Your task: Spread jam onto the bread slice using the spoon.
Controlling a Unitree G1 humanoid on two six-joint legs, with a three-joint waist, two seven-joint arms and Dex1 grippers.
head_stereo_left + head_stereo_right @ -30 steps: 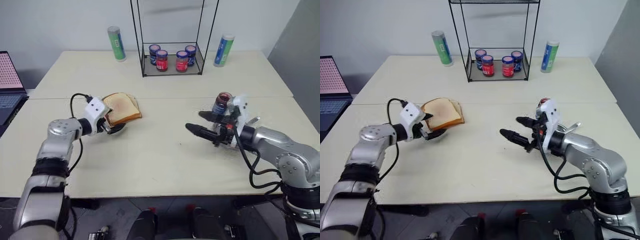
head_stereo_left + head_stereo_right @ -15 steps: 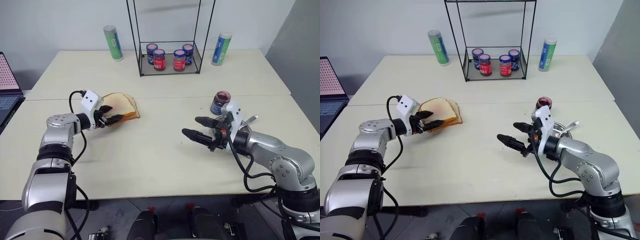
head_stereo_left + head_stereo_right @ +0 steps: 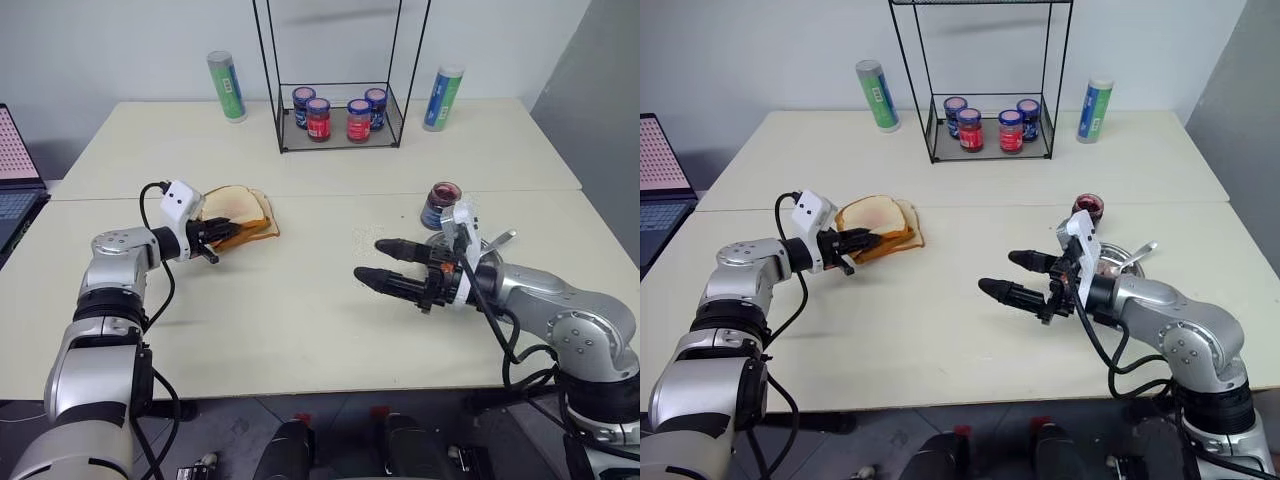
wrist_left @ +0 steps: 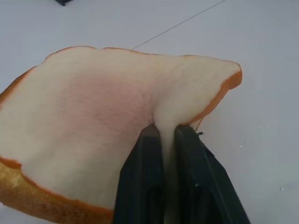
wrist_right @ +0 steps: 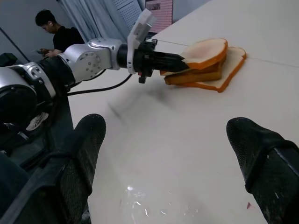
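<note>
While pinched shut on the bread slice edge, left tool holds it on the toast stack, likely for spreading | right tool gapes empty; jam and spoon just behind it on desk

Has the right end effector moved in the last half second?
Yes. The right end effector now sits farther from the jam jar, shifted toward the table's near edge and the robot's left.

A cream table carries bread, a wire rack and two cans.
</note>
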